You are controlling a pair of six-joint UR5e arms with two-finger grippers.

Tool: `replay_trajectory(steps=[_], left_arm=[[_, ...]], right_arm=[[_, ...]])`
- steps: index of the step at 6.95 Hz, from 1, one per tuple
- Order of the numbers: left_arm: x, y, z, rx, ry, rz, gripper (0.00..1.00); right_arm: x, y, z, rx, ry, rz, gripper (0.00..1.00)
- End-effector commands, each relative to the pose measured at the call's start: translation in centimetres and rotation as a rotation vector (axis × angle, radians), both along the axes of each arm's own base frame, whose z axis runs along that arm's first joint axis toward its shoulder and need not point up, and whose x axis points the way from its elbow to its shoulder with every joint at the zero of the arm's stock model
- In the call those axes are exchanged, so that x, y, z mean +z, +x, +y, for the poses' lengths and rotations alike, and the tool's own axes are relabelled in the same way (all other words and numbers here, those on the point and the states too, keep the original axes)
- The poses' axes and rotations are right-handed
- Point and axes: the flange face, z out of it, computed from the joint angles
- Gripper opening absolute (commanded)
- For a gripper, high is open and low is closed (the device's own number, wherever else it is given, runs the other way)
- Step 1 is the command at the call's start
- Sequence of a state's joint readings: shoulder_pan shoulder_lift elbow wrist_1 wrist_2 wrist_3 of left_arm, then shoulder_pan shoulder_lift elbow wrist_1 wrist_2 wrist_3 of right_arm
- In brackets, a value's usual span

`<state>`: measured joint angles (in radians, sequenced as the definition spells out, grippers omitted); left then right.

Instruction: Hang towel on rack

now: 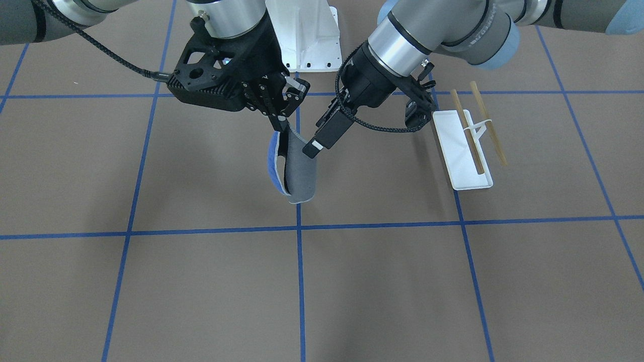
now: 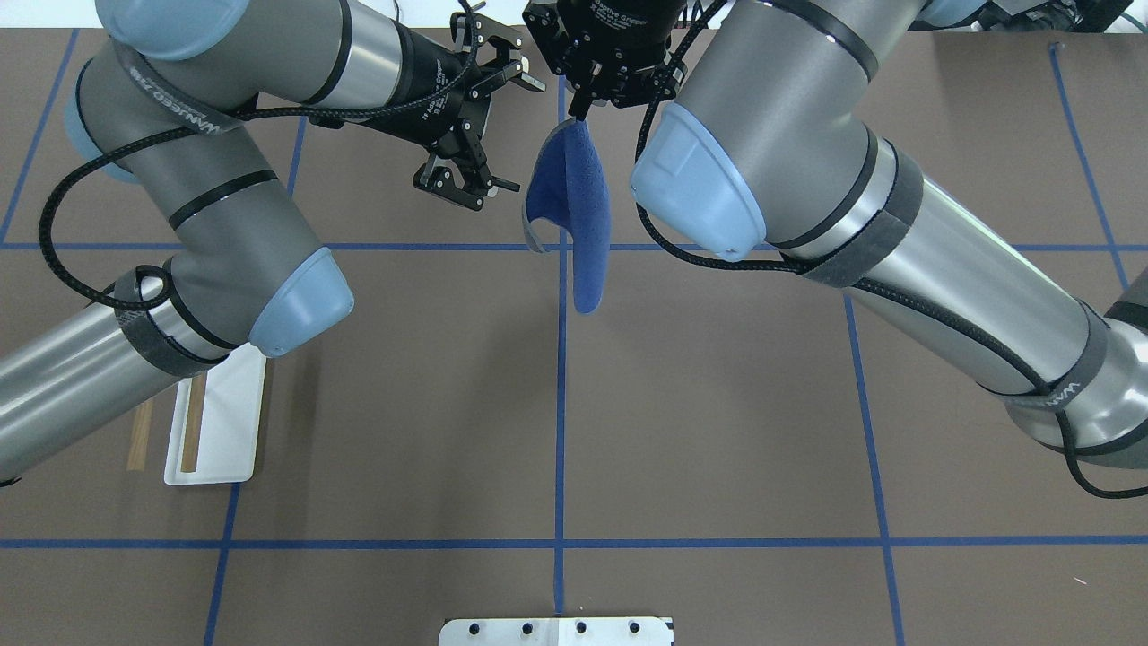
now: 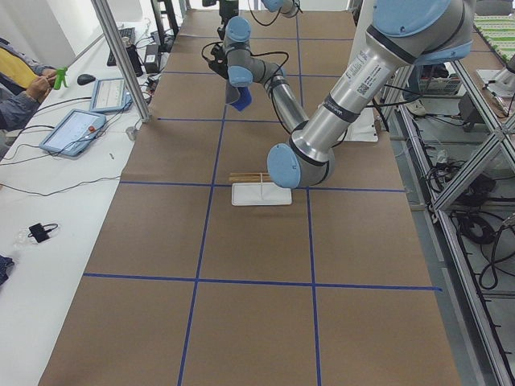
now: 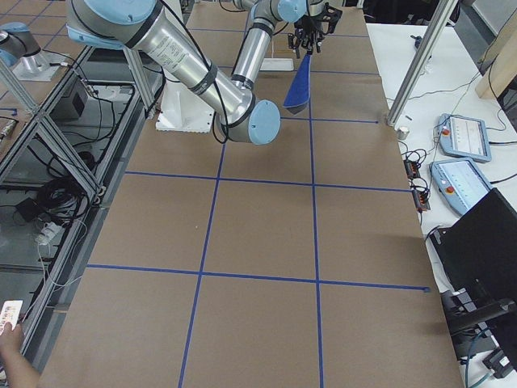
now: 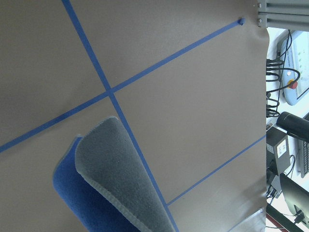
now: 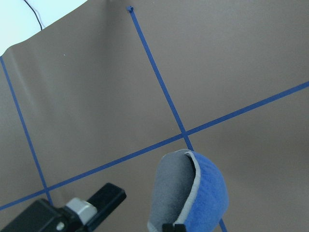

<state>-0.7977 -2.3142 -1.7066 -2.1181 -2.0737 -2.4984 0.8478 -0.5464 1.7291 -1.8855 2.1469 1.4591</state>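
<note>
The towel (image 1: pixel 299 171), grey on one side and blue on the other, hangs folded above the table's middle. My right gripper (image 1: pixel 282 123) is shut on its top corner; in the overhead view the right gripper (image 2: pixel 581 112) holds the towel (image 2: pixel 578 215) blue side up. My left gripper (image 2: pixel 526 136) is open, jaws wide apart, close beside the towel's upper edge and empty. The rack (image 1: pixel 465 151), a white base with two wooden rods, stands off to the robot's left, apart from both grippers. In the overhead view the left arm partly hides the rack (image 2: pixel 224 413). The towel also shows in the left wrist view (image 5: pixel 120 174) and the right wrist view (image 6: pixel 188 193).
The large white bolted pedestal (image 1: pixel 309 40) stands at the robot's side of the table. Blue tape lines (image 1: pixel 300 261) cross the brown table. On the operators' side are a metal post (image 3: pixel 121 56) and tablets (image 3: pixel 76 129).
</note>
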Motion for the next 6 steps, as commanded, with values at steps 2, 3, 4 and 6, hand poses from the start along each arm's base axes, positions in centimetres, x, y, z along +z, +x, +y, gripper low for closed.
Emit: replay_trajectory(steps=[2, 3, 4, 6], left_arm=[[0.65, 0.62, -0.66, -0.048, -0.017, 0.070, 0.98], [0.92, 0.78, -0.66, -0.045, -0.018, 0.069, 0.80], [0.87, 0.74, -0.62, -0.045, -0.018, 0.071, 0.52], [0.80, 0.69, -0.55, -0.043, -0.016, 0.073, 0.00]], right_arm=[[-0.80, 0.65, 0.76, 0.007, 0.001, -0.022, 0.00], [-0.88, 0.73, 0.85, 0.007, 0.003, -0.024, 0.00], [-1.15, 1.00, 1.19, 0.004, 0.009, -0.032, 0.00], [-1.08, 0.98, 1.17, 0.004, 0.009, -0.032, 0.00]])
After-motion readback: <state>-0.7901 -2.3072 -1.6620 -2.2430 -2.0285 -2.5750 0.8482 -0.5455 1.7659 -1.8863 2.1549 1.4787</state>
